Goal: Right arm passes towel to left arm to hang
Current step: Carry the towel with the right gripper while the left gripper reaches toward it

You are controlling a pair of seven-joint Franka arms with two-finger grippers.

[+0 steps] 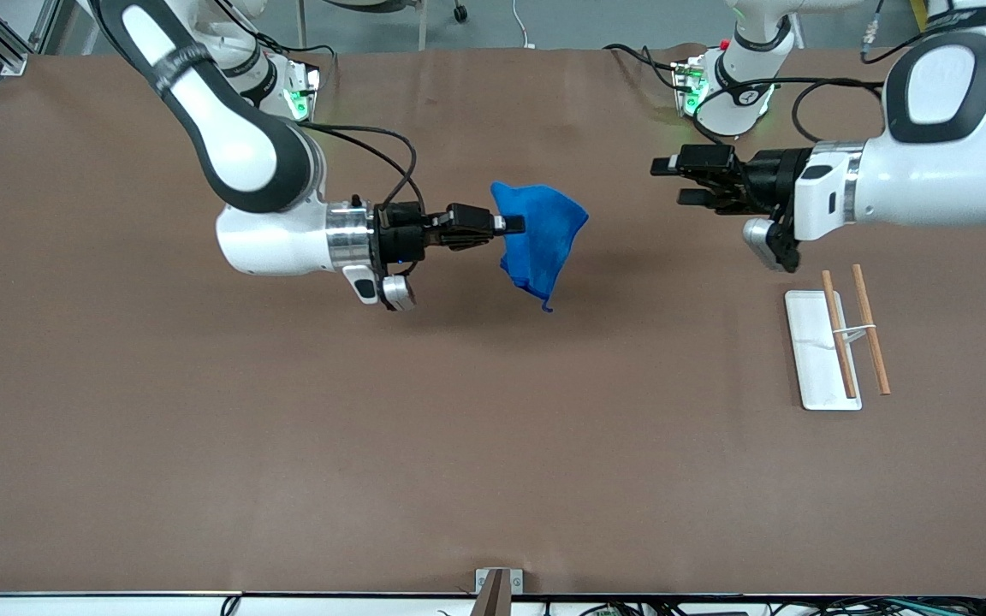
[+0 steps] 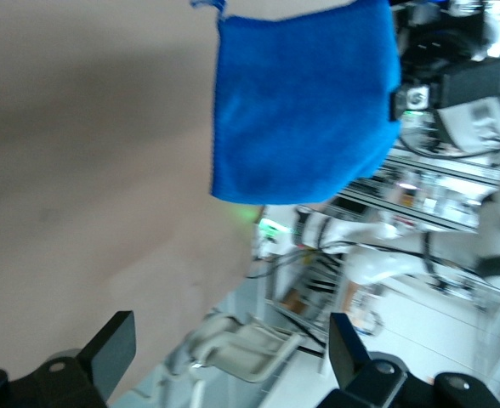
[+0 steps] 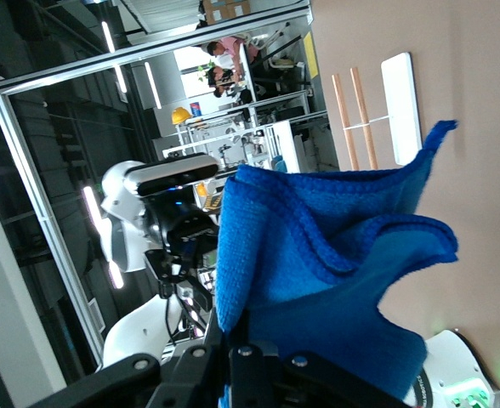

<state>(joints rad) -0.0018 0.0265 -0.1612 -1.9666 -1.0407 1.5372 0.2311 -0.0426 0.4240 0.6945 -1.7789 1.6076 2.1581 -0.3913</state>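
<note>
Over the table's middle, clear of the surface: right gripper level, clamped on one edge of the towel, which hangs bunched, lowest corner pointing down above its own shadow. Folded hems stacked in the right wrist view; a flat blue face with one straight stitched side in the left wrist view.

Facing it across a bare gap, also in the air: left gripper, fingers spread apart, not touching the cloth.

Toward the left arm's end, nearer the camera than that gripper: white rack with two wooden rods, standing well apart from the towel.

Around everything else, wide brown tabletop.
</note>
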